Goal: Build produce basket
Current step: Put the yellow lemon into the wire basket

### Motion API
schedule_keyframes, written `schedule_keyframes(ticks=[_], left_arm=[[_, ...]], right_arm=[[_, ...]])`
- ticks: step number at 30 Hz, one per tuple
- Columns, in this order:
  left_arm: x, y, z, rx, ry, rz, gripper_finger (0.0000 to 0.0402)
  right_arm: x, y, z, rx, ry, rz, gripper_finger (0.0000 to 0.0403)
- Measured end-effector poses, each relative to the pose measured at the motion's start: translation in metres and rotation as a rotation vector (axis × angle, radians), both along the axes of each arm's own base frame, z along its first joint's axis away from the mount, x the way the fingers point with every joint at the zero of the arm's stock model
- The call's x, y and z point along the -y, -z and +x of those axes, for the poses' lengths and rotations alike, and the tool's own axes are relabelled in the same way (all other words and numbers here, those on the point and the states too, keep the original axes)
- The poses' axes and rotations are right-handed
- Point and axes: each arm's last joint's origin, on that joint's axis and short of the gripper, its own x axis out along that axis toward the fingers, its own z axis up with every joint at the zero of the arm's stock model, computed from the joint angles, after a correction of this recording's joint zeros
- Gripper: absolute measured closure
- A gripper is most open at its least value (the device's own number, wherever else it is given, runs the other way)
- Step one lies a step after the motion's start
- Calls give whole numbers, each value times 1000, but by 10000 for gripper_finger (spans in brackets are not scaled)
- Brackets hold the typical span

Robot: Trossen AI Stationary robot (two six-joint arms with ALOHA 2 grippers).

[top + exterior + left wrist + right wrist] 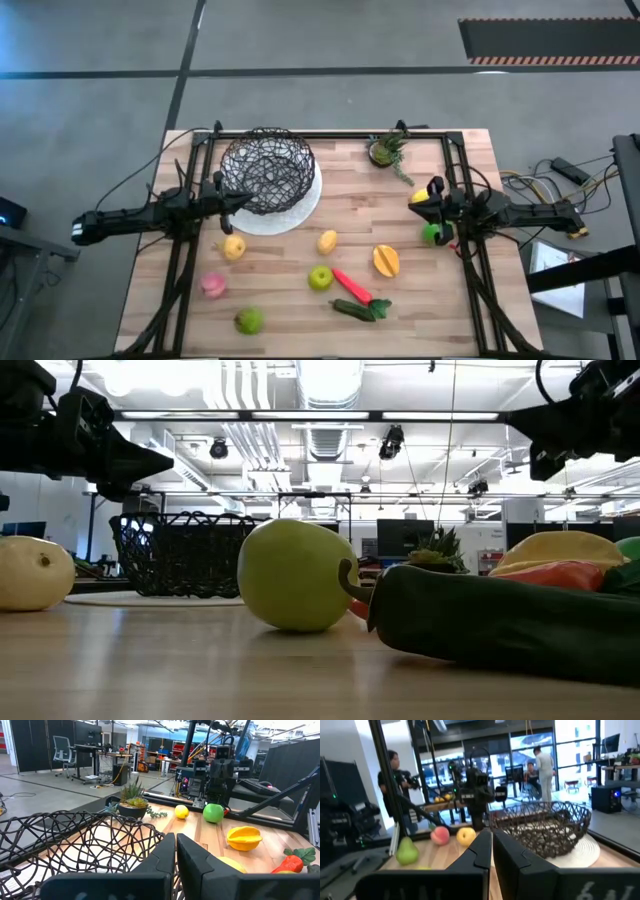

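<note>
This is a robotics lab set in a large open industrial hall. Exposed ducts (pixel 250 400) and strip lights run along the high white ceiling, and the floor (pixel 330 35) is grey concrete marked with lines and a hazard-striped mat (pixel 545 40). Beyond the wooden surface (pixel 290 300) stand desks with monitors (pixel 405 538), an office chair (pixel 61 750) and other black-framed rigs (one with a second dark arm). Loose cables (pixel 560 185) trail beside the surface, and people (pixel 545 767) stand in the background.

basket (pixel 266 171) on plate (pixel 303 209) | plant (pixel 385 150) right of basket | produce (pixel 320 277) in front
</note>
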Motion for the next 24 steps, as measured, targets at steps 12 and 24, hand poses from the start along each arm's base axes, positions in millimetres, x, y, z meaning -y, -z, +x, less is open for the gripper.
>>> schedule_keyframes(ticks=[12, 24], left_arm=[[0, 0, 0, 0, 0, 0, 402], [0, 0, 0, 0, 0, 0, 402]], right_arm=[[8, 22, 17, -227, 291, 117, 394], [25, -1, 61, -920, 571, 170, 355]])
